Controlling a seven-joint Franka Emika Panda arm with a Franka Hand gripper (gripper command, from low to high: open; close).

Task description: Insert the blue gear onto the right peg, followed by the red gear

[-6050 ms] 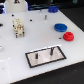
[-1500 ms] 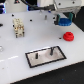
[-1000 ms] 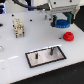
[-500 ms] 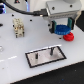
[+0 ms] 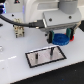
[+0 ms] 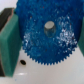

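Exterior view: the single arm's gripper hangs above the white table, its 2 fingers closed on the blue gear, which lies flat between them and clear of the surface. Below it and toward the exterior view's left sits the grey plate with its black border and 2 thin upright pegs; the right peg stands near the plate's end at the exterior view's right.

The governing relation is that the gear is carried just above and slightly to the exterior view's right of that peg, its rim overlapping the plate's far corner in this view, so the centre hole appears not yet over the pin. A short sideways correction toward the peg, then a straight descent, seems to be what remains; the gear's axis looks close to vertical, matching the pin.

Wrist view: the blue gear fills the picture, face-on, with a green finger pad pressed to its toothed edge and the pale table seen through the centre hole.

The red gear is only partly visible now.

Compared with 0.5 s ago, the arm and gear have come down and toward the plate; 6 s ago both gears lay on the table at the exterior view's right.
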